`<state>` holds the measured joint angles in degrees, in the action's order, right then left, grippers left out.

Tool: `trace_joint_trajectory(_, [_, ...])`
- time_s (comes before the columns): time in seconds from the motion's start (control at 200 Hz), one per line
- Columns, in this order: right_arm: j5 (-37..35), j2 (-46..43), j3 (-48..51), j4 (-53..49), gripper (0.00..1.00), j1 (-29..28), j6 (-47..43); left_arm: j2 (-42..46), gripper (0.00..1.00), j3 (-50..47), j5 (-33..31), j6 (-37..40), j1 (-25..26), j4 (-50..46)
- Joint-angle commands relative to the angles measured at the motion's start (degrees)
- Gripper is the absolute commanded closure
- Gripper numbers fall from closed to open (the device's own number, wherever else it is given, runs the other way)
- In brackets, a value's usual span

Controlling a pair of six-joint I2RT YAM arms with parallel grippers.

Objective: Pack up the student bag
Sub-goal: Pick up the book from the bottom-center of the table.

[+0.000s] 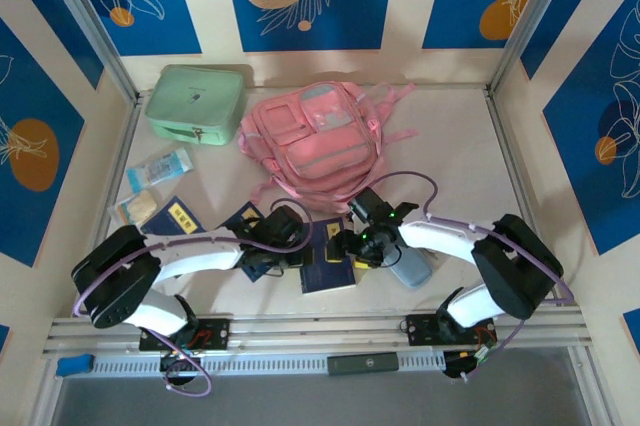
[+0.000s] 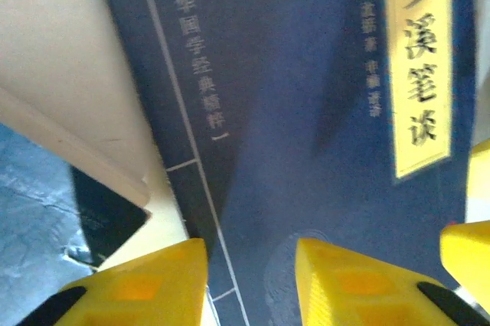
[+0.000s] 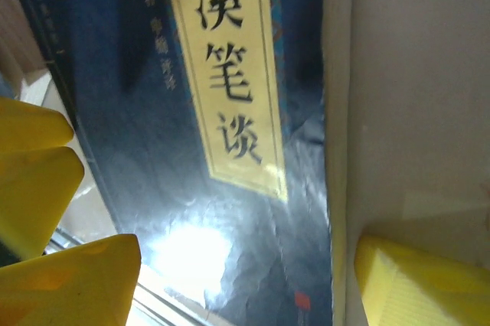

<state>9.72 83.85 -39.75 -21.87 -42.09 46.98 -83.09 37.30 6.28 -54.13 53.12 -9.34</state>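
The student bag (image 1: 315, 141), a pink backpack, lies flat at the back middle of the table with its front pockets up. Both grippers hover well in front of it over a dark blue book (image 1: 328, 264) with a yellow title label (image 2: 417, 73). My left gripper (image 1: 296, 246) is open, its yellow fingers (image 2: 138, 288) apart just above the cover (image 2: 306, 150). My right gripper (image 1: 346, 244) is open too. It spans the same book (image 3: 191, 211) and its right edge, one finger (image 3: 73, 284) on each side. Nothing is held.
A mint green zip case (image 1: 197, 103) stands at the back left. Two more dark blue books (image 1: 180, 218) lie left of the grippers, with clear packets (image 1: 160, 168) beyond them. A grey-blue pencil case (image 1: 410, 268) lies under the right arm. Blue-patterned walls enclose the table.
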Motion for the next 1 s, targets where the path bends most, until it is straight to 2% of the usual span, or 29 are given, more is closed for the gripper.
trace_joint_trajectory(0.0, [-0.3, 0.3, 0.2, 2.7, 0.26, -1.4, -0.1, -1.4, 0.69, -2.2, -1.8, -1.5, 0.5, 2.0])
trace_joint_trajectory(0.095, [2.7, -0.2, -0.1, 3.9, 0.26, -2.2, -0.7, -2.5, 0.74, -2.8, -2.4, -1.9, 0.5, 2.2])
trace_joint_trajectory(0.195, [1.0, -2.0, -1.5, 1.4, 0.26, -3.3, -1.2, -3.4, 0.76, -3.3, -2.9, -2.3, 0.5, 2.2])
trace_joint_trajectory(0.37, [-1.6, -5.7, -3.1, -3.3, 0.27, -3.4, -2.4, -3.6, 0.77, -3.8, -4.0, -2.4, 0.7, 0.9])
trace_joint_trajectory(0.5, [-0.1, -7.1, -3.0, -3.4, 0.3, -3.1, -3.0, -3.0, 0.77, -3.5, -5.1, -1.9, 0.7, -0.3])
trace_joint_trajectory(0.635, [1.1, -7.1, -3.1, -3.9, 0.45, -2.1, -2.7, -3.4, 0.77, -3.0, -4.8, -1.8, 0.7, -0.1])
trace_joint_trajectory(0.725, [1.1, -7.7, -3.0, -4.1, 0.59, -1.4, -2.0, -3.6, 0.77, -2.9, -4.8, -1.7, 0.8, -0.2])
trace_joint_trajectory(0.995, [3.3, -9.9, -2.1, -4.8, 0.83, 0.4, -1.1, -3.1, 0.76, -2.9, -5.0, -1.7, 0.8, -0.6])
